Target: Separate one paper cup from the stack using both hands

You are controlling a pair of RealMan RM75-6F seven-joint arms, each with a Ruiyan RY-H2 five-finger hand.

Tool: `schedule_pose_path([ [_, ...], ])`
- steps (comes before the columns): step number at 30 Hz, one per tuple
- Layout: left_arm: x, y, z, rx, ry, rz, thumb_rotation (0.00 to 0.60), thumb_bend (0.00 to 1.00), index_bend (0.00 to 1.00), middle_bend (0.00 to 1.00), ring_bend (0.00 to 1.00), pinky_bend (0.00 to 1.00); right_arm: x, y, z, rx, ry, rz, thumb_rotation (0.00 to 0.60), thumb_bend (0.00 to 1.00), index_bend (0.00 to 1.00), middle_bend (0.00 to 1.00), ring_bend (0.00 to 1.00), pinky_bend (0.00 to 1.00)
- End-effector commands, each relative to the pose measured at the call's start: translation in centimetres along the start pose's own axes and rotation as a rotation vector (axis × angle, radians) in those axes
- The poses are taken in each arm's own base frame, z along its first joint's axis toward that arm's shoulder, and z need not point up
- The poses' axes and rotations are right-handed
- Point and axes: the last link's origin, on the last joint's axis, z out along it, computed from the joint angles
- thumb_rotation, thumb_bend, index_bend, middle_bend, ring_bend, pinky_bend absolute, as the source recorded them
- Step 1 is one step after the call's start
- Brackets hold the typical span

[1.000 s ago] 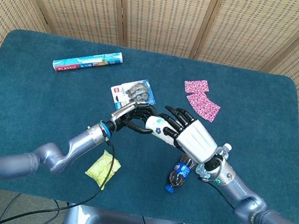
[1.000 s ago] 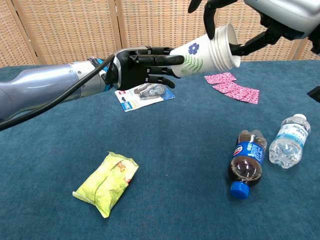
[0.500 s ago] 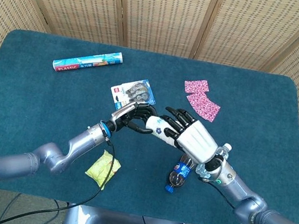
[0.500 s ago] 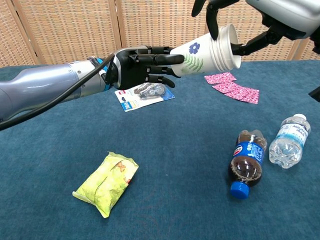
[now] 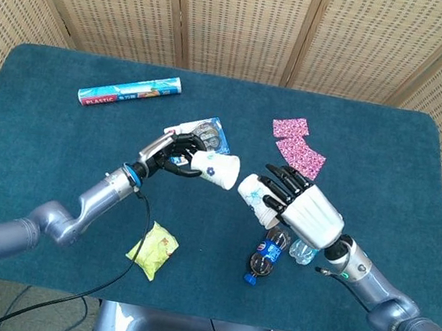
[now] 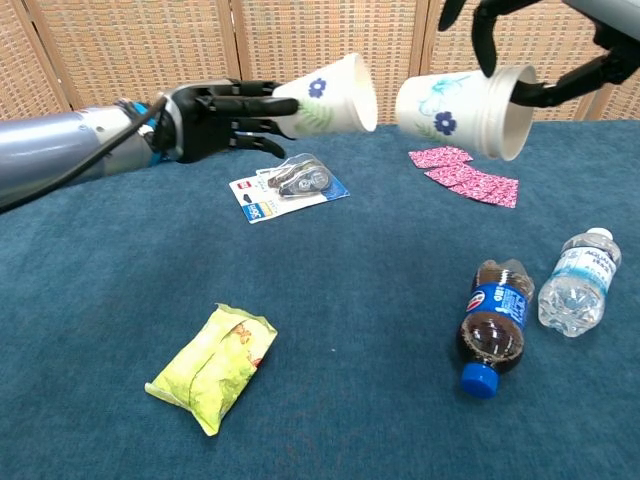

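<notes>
Head view. We take the dark cola bottle with the blue cap [image 5: 264,258], lying near the front edge of the teal cloth-covered table [image 5: 47,136], as our landmark. Up and to the left of it, the left hand [image 5: 174,151] grips a white paper cup with a blue flower print [image 5: 215,167], fingers wrapped about its base end. Directly above the bottle, the right hand [image 5: 303,209] holds the white paper cup stack [image 5: 256,196], fingers closed around it. The single cup and the stack are apart, with a clear gap between them, and both are off the table. A clear water bottle [image 5: 302,250] lies just right of the cola bottle, partly hidden under the right wrist. A yellow-green snack packet [image 5: 153,249] lies to the bottle's left. Two pink patterned cards [image 5: 299,144] lie further back, a blister pack of tape rolls [image 5: 200,135] back-left behind the left hand, and a blue plastic-wrap box [image 5: 130,92] far back-left.

Chest view. Both cups are held above and behind the cola bottle [image 6: 490,332]. The left hand [image 6: 215,118] holds its cup [image 6: 330,95] on its side, mouth facing right. The right hand [image 6: 520,30], cut by the frame edge, holds the stack [image 6: 462,111] by the rim, tilted.
</notes>
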Motion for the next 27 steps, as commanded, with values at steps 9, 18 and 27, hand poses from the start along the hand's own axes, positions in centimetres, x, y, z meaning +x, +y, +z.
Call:
schedule_pose_path([
  [9,9.4,0.3,-3.9,0.01,0.16,0.313,0.6,0.18,0.54,0.48,0.43,0.47,0.5,3.2,-1.9,0.049,-0.152,-0.146,0.6,0.59,0.67,0.42,0.24,0.37],
  [18,14.6,0.6,-7.8,0.072,0.206,0.881,0.6,0.18,0.54,0.48,0.43,0.47,0.9,6.4,-1.2,0.208,-0.37,-0.39,0.6,0.59,0.67,0.44,0.26,0.39],
  [27,16.3,-0.5,-11.3,0.147,0.269,1.267,0.6,0.18,0.54,0.49,0.43,0.47,-0.8,6.5,0.7,0.472,-0.609,-0.59,0.6,0.59,0.67,0.44,0.26,0.39],
])
